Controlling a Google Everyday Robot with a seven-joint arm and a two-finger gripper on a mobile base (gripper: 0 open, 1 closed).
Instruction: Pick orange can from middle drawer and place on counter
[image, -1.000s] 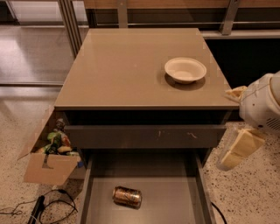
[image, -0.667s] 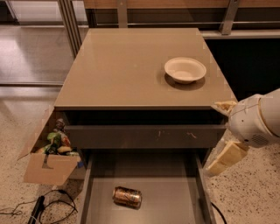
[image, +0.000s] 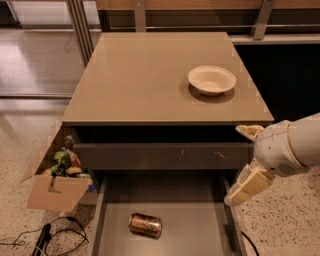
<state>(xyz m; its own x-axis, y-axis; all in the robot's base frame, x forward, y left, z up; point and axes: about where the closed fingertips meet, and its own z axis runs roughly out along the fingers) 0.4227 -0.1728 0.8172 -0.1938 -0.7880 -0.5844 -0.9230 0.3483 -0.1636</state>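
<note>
One can (image: 145, 224) lies on its side on the floor of the open drawer (image: 192, 210), left of centre and near the bottom of the view. Its long axis runs roughly left to right, the right end angled slightly toward the viewer. Which end is the top is hard to tell, and the label is unreadable.

The drawer's near edge is cut off by the frame. Above it sits a closed drawer front (image: 150, 156) with pale scratches, then the counter (image: 145, 80), which holds a white bowl (image: 211, 79) toward its right side.

At the right, the gripper (image: 236, 165) hangs beside the drawer's right wall, well apart from the can, its two pale fingers (image: 248, 186) spread wide with nothing between them. The arm runs off the right edge.

On the floor to the left, a cardboard box (image: 52, 192) holds jumbled, indistinct items.
</note>
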